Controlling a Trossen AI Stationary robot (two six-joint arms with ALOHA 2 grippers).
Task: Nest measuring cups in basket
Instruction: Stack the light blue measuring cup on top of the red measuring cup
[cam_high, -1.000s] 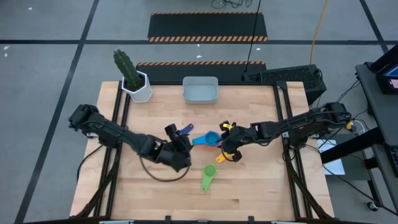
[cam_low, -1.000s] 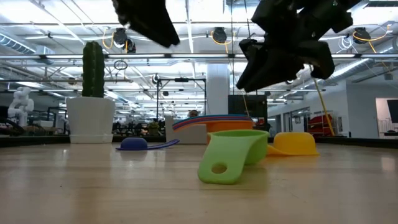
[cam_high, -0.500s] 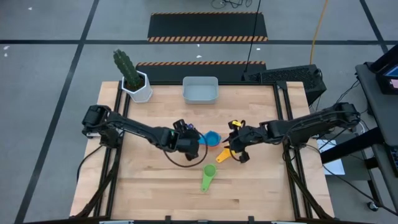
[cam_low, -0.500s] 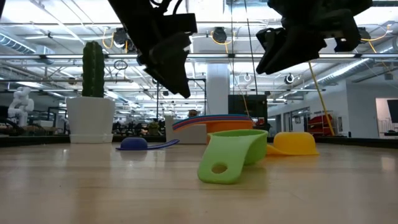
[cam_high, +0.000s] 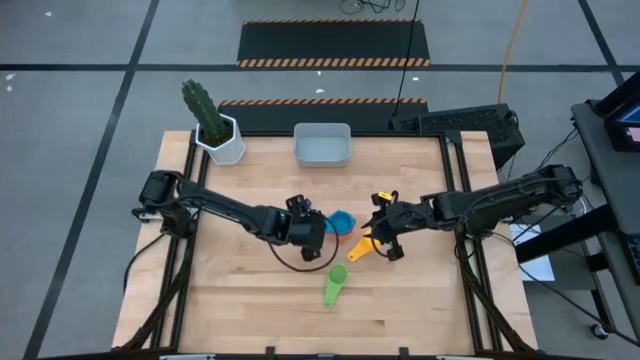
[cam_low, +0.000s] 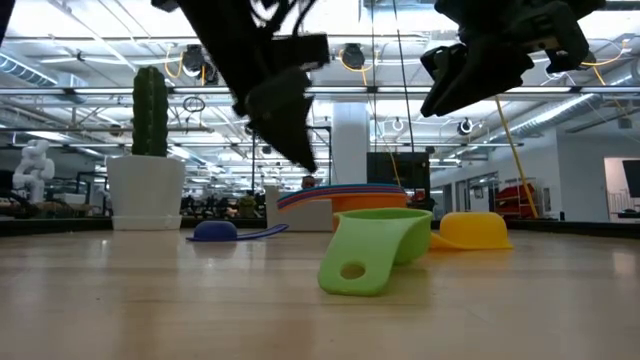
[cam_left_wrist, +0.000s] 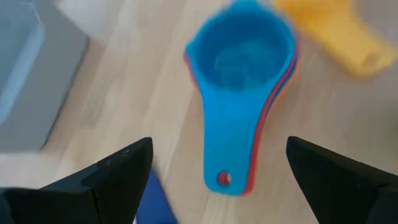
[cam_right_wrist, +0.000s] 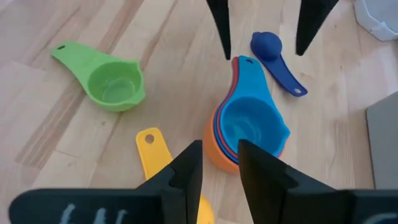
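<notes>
A nested stack of measuring cups (cam_left_wrist: 249, 62), light blue on top of red and orange, stands on the table's middle (cam_high: 343, 222). My left gripper (cam_left_wrist: 219, 149) hovers open just left of it (cam_high: 320, 228). Its fingers (cam_right_wrist: 217, 25) stand on either side of the stack's handle end (cam_right_wrist: 245, 62) without touching it. A dark blue cup (cam_right_wrist: 267, 45) lies beside that handle. The yellow cup (cam_high: 358, 250) and the green cup (cam_high: 335, 283) lie nearer the front. My right gripper (cam_right_wrist: 219, 152) hangs above the yellow cup (cam_high: 382, 243), a narrow gap between its fingers, holding nothing. The basket (cam_high: 322, 145) stands at the far edge.
A white pot with a cactus (cam_high: 220, 135) stands at the far left corner. A dark cable loops in the air by my left gripper. Bare wood spreads across the near half of the table (cam_high: 400, 310).
My left gripper has dropped lower and now stands over the stack's handle end. My right gripper has risen a little above the yellow cup and rolled. The cups have kept their places.
</notes>
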